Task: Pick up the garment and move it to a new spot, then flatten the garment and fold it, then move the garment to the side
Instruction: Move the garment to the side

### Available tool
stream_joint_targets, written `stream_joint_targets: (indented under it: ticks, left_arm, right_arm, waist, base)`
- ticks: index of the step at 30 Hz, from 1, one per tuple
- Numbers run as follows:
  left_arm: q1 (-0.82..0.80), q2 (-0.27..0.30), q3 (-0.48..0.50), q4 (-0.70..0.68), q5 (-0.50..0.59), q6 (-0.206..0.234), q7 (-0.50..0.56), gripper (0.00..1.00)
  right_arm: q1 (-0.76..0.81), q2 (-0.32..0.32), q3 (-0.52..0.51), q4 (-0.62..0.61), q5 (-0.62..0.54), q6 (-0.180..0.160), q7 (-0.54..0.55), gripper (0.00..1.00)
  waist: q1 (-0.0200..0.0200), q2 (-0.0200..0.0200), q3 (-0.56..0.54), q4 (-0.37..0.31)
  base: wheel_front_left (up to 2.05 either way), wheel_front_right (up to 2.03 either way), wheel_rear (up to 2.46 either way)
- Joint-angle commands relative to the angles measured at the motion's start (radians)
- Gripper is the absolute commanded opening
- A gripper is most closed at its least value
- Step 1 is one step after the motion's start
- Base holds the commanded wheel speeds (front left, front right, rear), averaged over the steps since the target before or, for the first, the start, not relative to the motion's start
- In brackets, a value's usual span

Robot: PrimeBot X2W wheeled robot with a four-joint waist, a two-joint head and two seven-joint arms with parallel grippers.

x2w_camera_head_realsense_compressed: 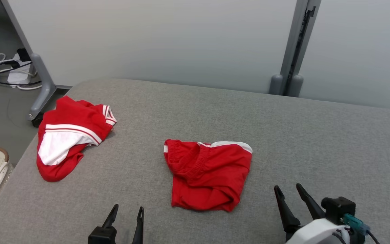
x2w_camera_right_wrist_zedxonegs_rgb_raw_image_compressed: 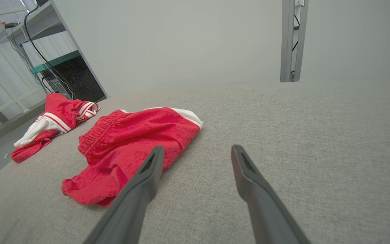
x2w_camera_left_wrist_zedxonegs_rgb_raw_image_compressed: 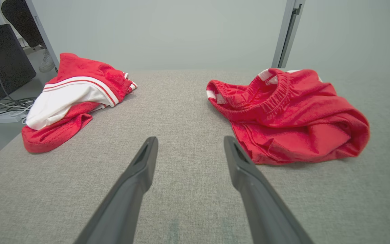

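1. The left gripper [x2w_camera_head_realsense_compressed: 128,207] hangs low over the grey tabletop [x2w_camera_head_realsense_compressed: 317,135], its two dark fingers spread wide with nothing between them.
2. The right gripper [x2w_camera_head_realsense_compressed: 287,187] is likewise spread and empty, and it touches nothing.
3. The red shorts [x2w_camera_head_realsense_compressed: 208,174] lie crumpled between the two: ahead and to the right of the left gripper, ahead and to the left of the right gripper. They are near both and touch neither.
4. A second red-and-white garment [x2w_camera_head_realsense_compressed: 68,135] sits bunched well off to the left of the left gripper, at the tabletop's edge.
5. I take the shorts for the piece to be moved, though the task does not say which one.
6. They look light, thin and limp. They should sag and swing once lifted, and a pinch may catch a single layer or several.
7. The gathered elastic waistband [x2w_camera_head_realsense_compressed: 198,161], on the far side from the grippers, seems the firmest hold. A pinch at each end of it would let the cloth hang open, ready to spread flat.
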Motion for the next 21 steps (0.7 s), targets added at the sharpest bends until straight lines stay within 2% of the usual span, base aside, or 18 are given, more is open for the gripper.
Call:
stream_joint_targets:
  ticks: [1, 12, 21]
  left_arm:
    - [-0.008, 0.004, -0.005, 0.003, -0.008, -0.003, 0.000, 1.00]
    - [-0.020, 0.004, -0.044, 0.025, -0.043, 0.005, 0.000, 1.00]
    - [-0.032, 0.004, -0.077, 0.021, -0.063, 0.004, 0.000, 1.00]
  right_arm:
    - [-0.027, -0.005, 0.018, 0.004, 0.014, 0.000, -0.005, 1.00]
    - [-0.202, -0.006, 0.248, 0.138, 0.086, 0.000, -0.005, 1.00]
    - [-0.300, -0.006, 0.257, 0.262, 0.175, 0.000, -0.005, 1.00]
  waist:
    - [0.0000, -0.0001, 0.008, 0.020]
    - [0.0000, -0.0001, 0.054, 0.171]
    - [0.0000, -0.0001, 0.092, 0.237]
  base:
    - [0.00, 0.00, 0.00]
    - [0.00, 0.00, 0.00]
    - [0.00, 0.00, 0.00]
